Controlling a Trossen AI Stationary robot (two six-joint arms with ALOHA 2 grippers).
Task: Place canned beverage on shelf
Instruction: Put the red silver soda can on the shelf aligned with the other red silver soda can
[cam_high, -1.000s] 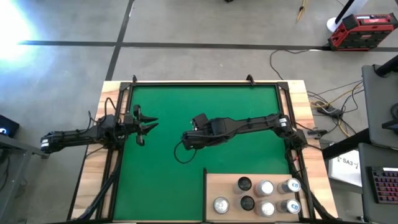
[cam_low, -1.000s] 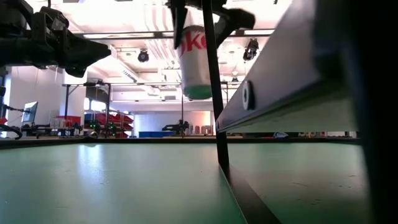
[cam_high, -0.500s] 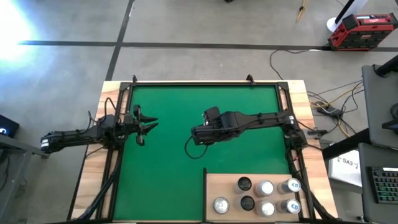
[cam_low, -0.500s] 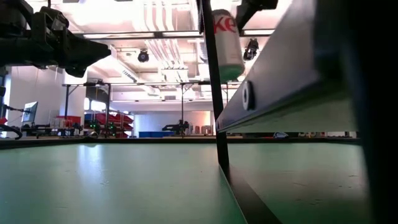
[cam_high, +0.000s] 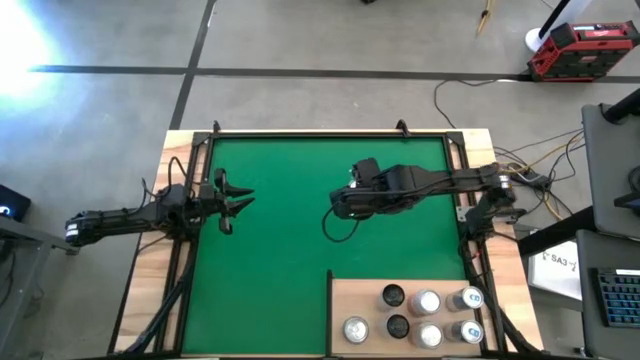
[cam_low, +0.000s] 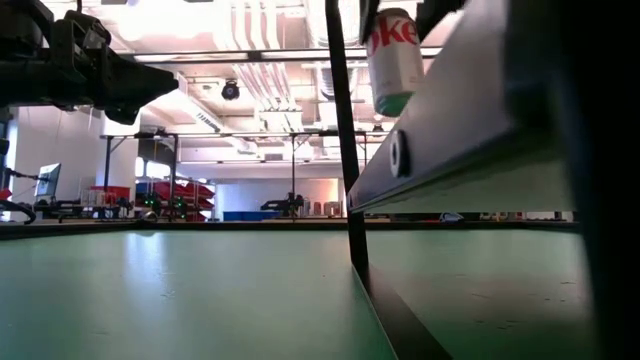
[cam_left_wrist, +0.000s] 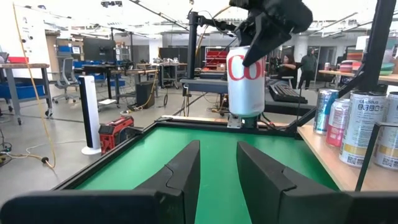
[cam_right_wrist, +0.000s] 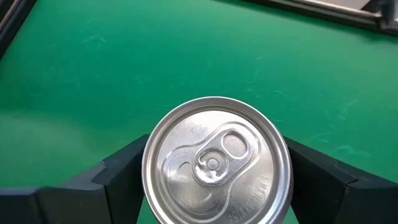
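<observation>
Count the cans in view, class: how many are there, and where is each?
8. Seven stand on the shelf. One can hangs in the right gripper above the mat. More may hide below the picture's edge.

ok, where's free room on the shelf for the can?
The shelf is bare along its left strip and far edge. Seven cans crowd the rest. The right gripper holds the can over open green mat.
</observation>
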